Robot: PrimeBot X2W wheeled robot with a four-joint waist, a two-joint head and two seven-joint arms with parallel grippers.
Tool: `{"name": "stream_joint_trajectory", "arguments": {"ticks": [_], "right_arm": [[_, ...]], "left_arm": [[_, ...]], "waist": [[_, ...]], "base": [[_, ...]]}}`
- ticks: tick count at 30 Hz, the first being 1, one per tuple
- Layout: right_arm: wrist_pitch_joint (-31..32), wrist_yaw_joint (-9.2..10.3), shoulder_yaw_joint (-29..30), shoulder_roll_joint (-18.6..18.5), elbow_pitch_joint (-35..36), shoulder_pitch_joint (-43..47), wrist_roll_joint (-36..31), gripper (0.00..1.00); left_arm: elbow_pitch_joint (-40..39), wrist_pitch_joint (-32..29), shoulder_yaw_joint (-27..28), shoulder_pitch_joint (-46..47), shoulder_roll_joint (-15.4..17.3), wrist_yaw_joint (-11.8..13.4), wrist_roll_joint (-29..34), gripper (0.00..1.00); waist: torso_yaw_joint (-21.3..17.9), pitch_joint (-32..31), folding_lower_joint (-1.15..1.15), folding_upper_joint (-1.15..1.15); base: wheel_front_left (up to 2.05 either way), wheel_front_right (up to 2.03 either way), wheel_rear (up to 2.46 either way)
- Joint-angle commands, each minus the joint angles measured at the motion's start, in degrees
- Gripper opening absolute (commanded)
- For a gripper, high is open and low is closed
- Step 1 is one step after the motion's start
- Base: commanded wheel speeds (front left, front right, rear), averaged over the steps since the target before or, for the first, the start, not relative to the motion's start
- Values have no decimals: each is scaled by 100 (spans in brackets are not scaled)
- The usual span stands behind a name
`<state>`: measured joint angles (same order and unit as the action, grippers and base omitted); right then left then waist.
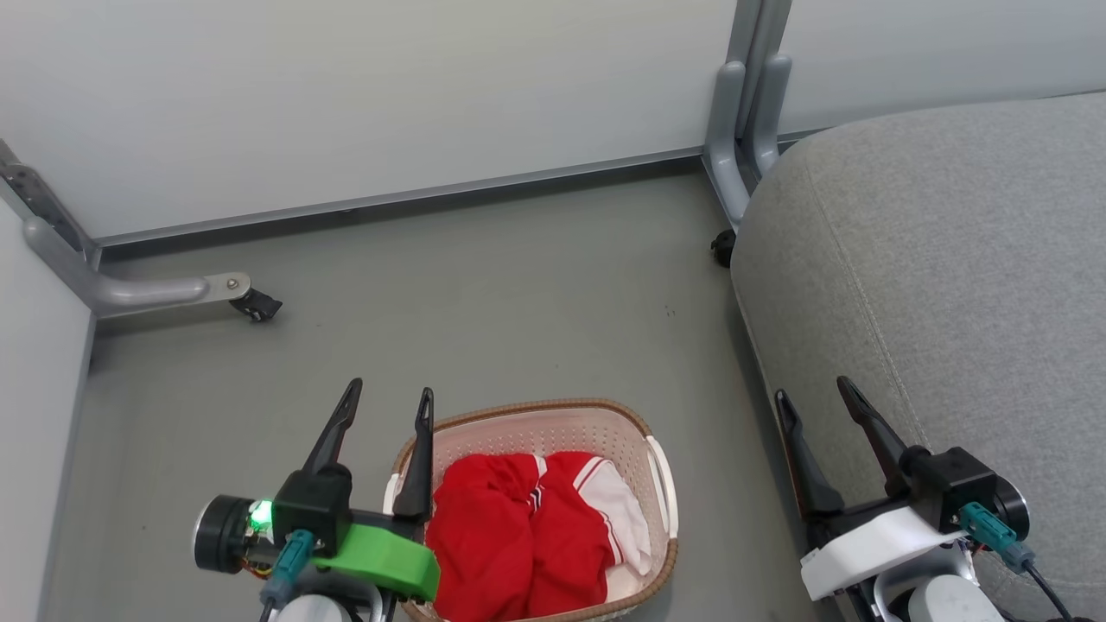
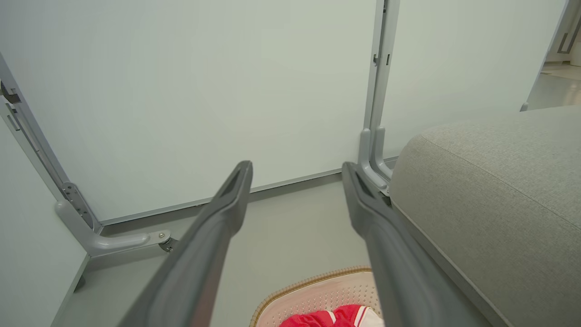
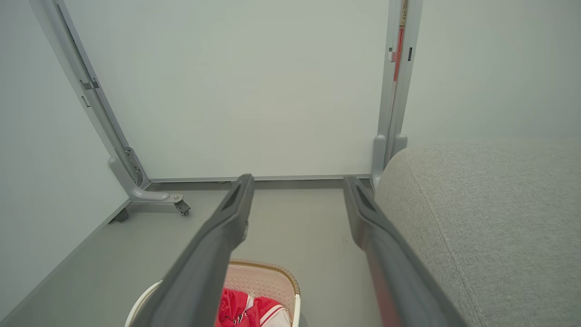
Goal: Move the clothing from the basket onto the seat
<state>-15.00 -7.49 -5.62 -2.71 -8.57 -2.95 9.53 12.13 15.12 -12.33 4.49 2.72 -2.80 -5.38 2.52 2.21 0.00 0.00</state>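
On the floor (image 1: pixel 518 285) left of the seat (image 1: pixel 950 259), the clothing (image 1: pixel 510 536) waits in the basket (image 1: pixel 605 413); your left tool (image 1: pixel 389 393) and right tool (image 1: pixel 810 386) gape empty.

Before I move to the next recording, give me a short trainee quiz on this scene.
1. Fill in: the left gripper and the right gripper are both ____.
2. True or false: the red clothing with white trim lies in the oval cream-white perforated plastic basket, none on the large grey fabric seat.
3. The basket stands nearer: A. left gripper; B. right gripper.
Key: 1 open; 2 true; 3 A.
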Motion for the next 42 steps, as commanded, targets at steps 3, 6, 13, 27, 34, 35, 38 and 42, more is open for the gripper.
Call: {"name": "stream_joint_trajectory", "arguments": {"ticks": [3, 6, 13, 27, 34, 35, 38, 42], "right_arm": [[-28, 1, 0, -32, 58, -94, -18, 100], [-27, 0, -18, -31, 96, -172, -51, 100], [-27, 1, -100, -31, 221, -411, -69, 100], [-27, 1, -281, -25, 610, -1078, 78, 100], [-27, 1, -278, -24, 792, -1357, 120, 100], [-27, 1, -278, -25, 815, -1384, 126, 100], [-27, 1, -283, -25, 867, -1484, 120, 100], [-27, 1, -284, -25, 936, -1599, 81, 100]], "left_arm": [[110, 5, -60, 284, 50, -118, 119, 100], [271, 5, -152, 513, 78, -219, 174, 100], [748, 6, -313, 1065, 186, -371, 239, 100], [2072, 6, -1058, 2276, 639, -472, 350, 100], [2864, 6, -1825, 2922, 878, -470, 107, 100], [2992, 5, -1912, 2982, 905, -471, 87, 100], [3382, 6, -2216, 3208, 960, -471, -10, 100], [3852, 6, -2627, 3439, 997, -471, -133, 100]], "waist": [[-86, 156, 0, 0], [-173, 312, 0, 0], [-517, 775, 0, 0], [-1316, 2118, 0, 0], [-1466, 2726, 0, 0], [-1477, 2794, 0, 0], [-1501, 2996, 0, 0], [-1511, 3232, 0, 0]], "base": [[0, 0, 0], [0, 0, 0], [0, 0, 0], [0, 0, 0], [0, 0, 0], [0, 0, 0], [0, 0, 0], [0, 0, 0]]}}
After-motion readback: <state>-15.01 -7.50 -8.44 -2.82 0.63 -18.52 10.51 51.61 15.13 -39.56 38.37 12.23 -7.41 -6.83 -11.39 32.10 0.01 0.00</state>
